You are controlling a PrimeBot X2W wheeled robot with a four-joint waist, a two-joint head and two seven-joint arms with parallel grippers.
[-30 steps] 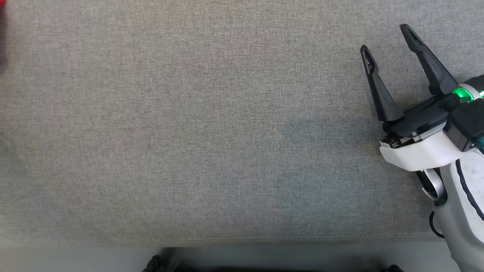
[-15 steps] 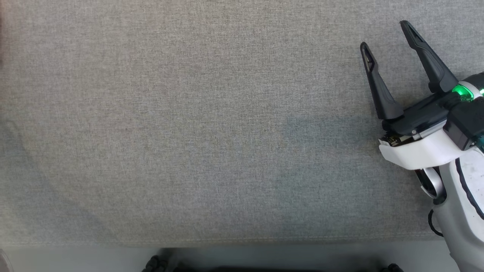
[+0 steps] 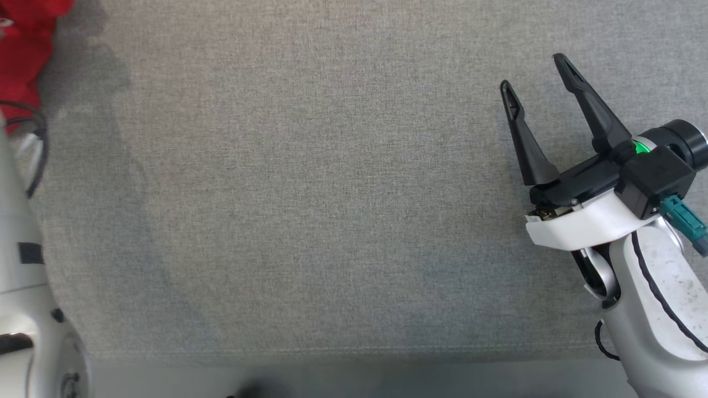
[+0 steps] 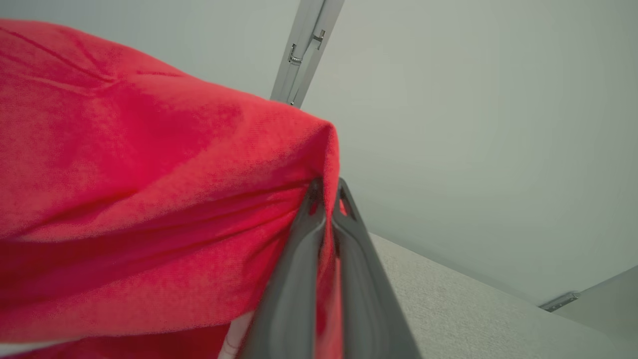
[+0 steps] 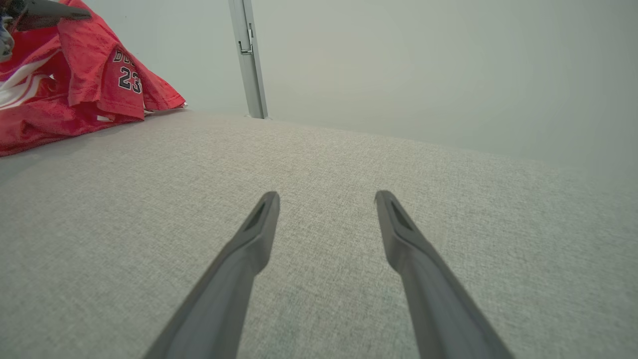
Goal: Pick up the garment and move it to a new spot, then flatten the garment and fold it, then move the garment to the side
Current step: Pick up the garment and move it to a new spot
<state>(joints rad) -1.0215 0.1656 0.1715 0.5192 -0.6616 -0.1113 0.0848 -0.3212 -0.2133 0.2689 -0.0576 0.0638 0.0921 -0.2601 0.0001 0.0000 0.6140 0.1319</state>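
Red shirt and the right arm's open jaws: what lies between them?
Only bare grey surface, seen in the right wrist view, separates the red shirt from the right gripper.

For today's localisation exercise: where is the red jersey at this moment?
The red jersey is at the head view's upper-left corner, at the far left of the grey fabric surface, pinched in the left end effector.

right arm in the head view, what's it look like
The right gripper has two long, dark, tapered fingers with slotted tips on a black base. Behind it sit a white wrist shell, a green light, a teal connector and a pale forearm with a black seam.
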